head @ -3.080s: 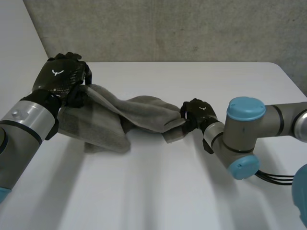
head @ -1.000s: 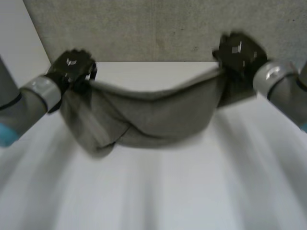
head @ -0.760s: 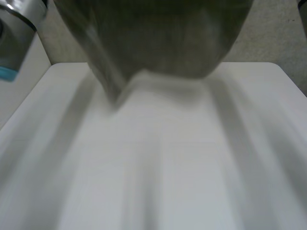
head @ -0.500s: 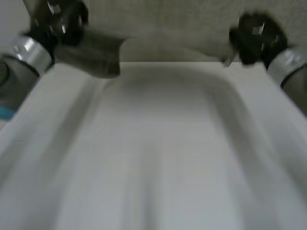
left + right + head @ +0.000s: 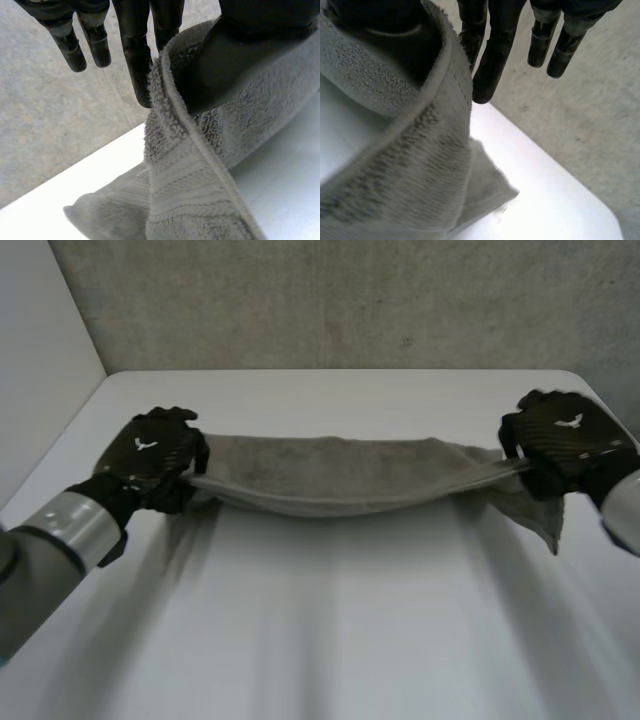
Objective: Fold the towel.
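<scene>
Right now my left hand (image 5: 150,455) pinches one end of the single grey towel (image 5: 330,475) between thumb and fingers (image 5: 137,60), and my right hand (image 5: 565,440) pinches the other end the same way. One towel, two hands: it hangs stretched between them, sagging in the middle over the white tabletop (image 5: 330,630), with a loose corner drooping beside the right hand.
</scene>
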Motion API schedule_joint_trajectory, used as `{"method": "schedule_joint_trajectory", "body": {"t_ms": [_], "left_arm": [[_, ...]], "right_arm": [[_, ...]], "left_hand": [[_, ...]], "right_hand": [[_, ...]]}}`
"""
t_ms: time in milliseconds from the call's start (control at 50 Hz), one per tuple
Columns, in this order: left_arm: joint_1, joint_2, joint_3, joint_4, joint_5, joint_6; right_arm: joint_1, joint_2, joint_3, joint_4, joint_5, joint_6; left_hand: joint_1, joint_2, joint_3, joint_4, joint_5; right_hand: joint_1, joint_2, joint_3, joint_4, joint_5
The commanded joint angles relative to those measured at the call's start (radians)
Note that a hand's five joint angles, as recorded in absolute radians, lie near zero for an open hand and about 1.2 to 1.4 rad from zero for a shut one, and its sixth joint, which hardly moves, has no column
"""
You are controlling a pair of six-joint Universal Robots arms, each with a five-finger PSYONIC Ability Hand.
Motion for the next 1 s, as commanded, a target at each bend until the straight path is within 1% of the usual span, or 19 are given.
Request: {"method": "schedule_joint_trajectory", "body": {"t_ms": [20,60,140,180,200,220,240,300,320,340,360,380,400,480,540,640,720,860,1000], "left_arm": [[0.053,0.198,-0.092,-0.099,0.013,0.041],[0.059,0.244,-0.111,-0.114,0.048,0.043],[0.062,0.239,-0.101,-0.113,0.09,0.044],[0.059,0.218,-0.088,-0.111,0.099,0.047],[0.056,0.177,-0.069,-0.105,0.101,0.047],[0.056,0.176,-0.069,-0.105,0.101,0.047],[0.048,0.12,-0.034,-0.105,0.101,0.049],[0.036,0.002,0.049,-0.11,0.099,0.061],[0.028,-0.058,0.091,-0.111,0.101,0.073],[0.028,-0.058,0.091,-0.111,0.101,0.073],[0.023,-0.116,0.137,-0.111,0.098,0.093],[0.023,-0.117,0.137,-0.111,0.098,0.093],[0.02,-0.179,0.184,-0.117,0.09,0.117],[0.01,-0.351,0.322,-0.128,0.079,0.211],[-0.003,-0.396,0.369,-0.139,0.072,0.236],[-0.038,-0.546,0.539,-0.163,0.044,0.291],[-0.043,-0.6,0.609,-0.159,0.035,0.294],[-0.061,-0.701,0.738,-0.153,0.024,0.296],[-0.061,-0.749,0.781,-0.128,0.007,0.299]], "right_arm": [[-0.135,-0.177,-0.012,0.168,-0.145,-0.001],[-0.185,-0.193,-0.032,0.211,-0.197,-0.009],[-0.202,-0.183,-0.037,0.216,-0.225,-0.018],[-0.197,-0.122,-0.037,0.207,-0.236,-0.049],[-0.197,-0.121,-0.037,0.207,-0.236,-0.049],[-0.19,-0.065,-0.043,0.195,-0.236,-0.078],[-0.179,-0.002,-0.053,0.182,-0.225,-0.113],[-0.161,0.052,-0.072,0.168,-0.222,-0.144],[-0.132,0.107,-0.095,0.158,-0.213,-0.173],[-0.11,0.163,-0.116,0.148,-0.202,-0.19],[-0.11,0.164,-0.116,0.148,-0.202,-0.19],[-0.099,0.216,-0.141,0.144,-0.185,-0.191],[-0.093,0.259,-0.161,0.135,-0.162,-0.191],[-0.084,0.325,-0.195,0.093,-0.122,-0.188],[-0.07,0.374,-0.225,0.026,-0.101,-0.176],[-0.046,0.434,-0.274,-0.048,-0.065,-0.125],[-0.015,0.494,-0.322,-0.1,-0.006,-0.095],[0.019,0.564,-0.356,-0.181,0.024,-0.093],[0.045,0.649,-0.409,-0.243,0.053,-0.093]], "left_hand": [[0.129,0.068,-0.051,-0.059,0.089],[0.129,0.068,-0.051,-0.059,0.089],[0.129,0.068,-0.051,-0.059,0.089],[0.129,0.068,-0.051,-0.059,0.089],[0.129,0.068,-0.051,-0.059,0.089],[0.129,0.068,-0.051,-0.059,0.089],[0.129,0.068,-0.051,-0.059,0.089],[0.08,0.019,-0.051,-0.059,0.04],[0.013,-0.048,-0.051,-0.059,-0.028],[0.012,-0.049,-0.051,-0.059,-0.028],[-0.023,-0.084,-0.051,-0.059,-0.063],[-0.023,-0.084,-0.051,-0.059,-0.064],[-0.046,-0.107,-0.051,-0.059,-0.087],[-0.055,-0.116,-0.051,-0.059,-0.096],[-0.055,-0.116,-0.051,-0.059,-0.096],[-0.117,-0.178,-0.051,-0.059,-0.157],[-0.19,-0.251,-0.051,-0.059,-0.231],[-0.208,-0.269,-0.051,-0.059,-0.249],[-0.205,-0.266,-0.051,-0.059,-0.246]], "right_hand": [[0.093,0.087,-0.042,-0.076,0.071],[0.093,0.087,-0.042,-0.076,0.071],[0.093,0.087,-0.042,-0.076,0.071],[0.093,0.087,-0.042,-0.076,0.071],[0.093,0.087,-0.042,-0.076,0.071],[0.093,0.087,-0.042,-0.076,0.071],[0.093,0.087,-0.042,-0.076,0.071],[0.093,0.087,-0.042,-0.076,0.071],[0.093,0.087,-0.042,-0.076,0.071],[0.093,0.087,-0.042,-0.076,0.071],[0.093,0.087,-0.042,-0.076,0.071],[0.093,0.087,-0.042,-0.076,0.071],[0.093,0.087,-0.042,-0.076,0.071],[0.093,0.087,-0.042,-0.076,0.071],[0.093,0.087,-0.042,-0.076,0.071],[0.093,0.087,-0.042,-0.076,0.071],[0.093,0.087,-0.042,-0.076,0.071],[0.093,0.087,-0.042,-0.076,0.071],[0.093,0.087,-0.042,-0.076,0.071]]}}
